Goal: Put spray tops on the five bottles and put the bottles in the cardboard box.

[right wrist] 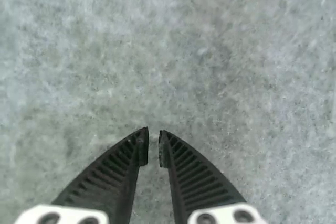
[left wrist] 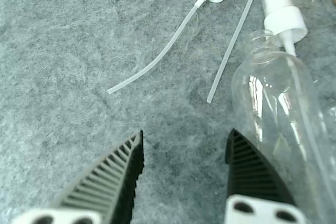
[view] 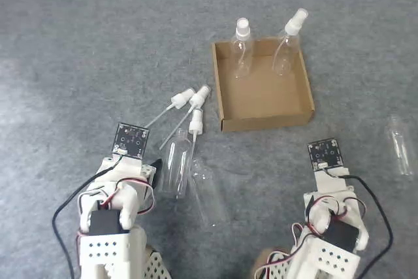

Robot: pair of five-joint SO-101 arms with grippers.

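Two clear bottles with spray tops (view: 242, 44) (view: 288, 42) stand at the far side of the cardboard box (view: 264, 121). Three loose spray tops (view: 182, 99) (view: 200, 96) (view: 196, 122) lie left of the box. Below them a capless clear bottle (view: 176, 161) lies on the carpet, with a second one (view: 209, 191) beside it and a third (view: 400, 145) at the far right. My left gripper (left wrist: 184, 142) is open just above the carpet, with the first bottle (left wrist: 278, 108) beside one finger. One spray top (left wrist: 283, 14) rests at that bottle's mouth. My right gripper (right wrist: 152, 145) is shut over bare carpet.
Grey carpet covers the whole table. The left arm (view: 121, 194) and the right arm (view: 333, 220) sit at the near edge. Two thin dip tubes (left wrist: 157, 61) (left wrist: 231, 51) trail across the carpet ahead of the left gripper.
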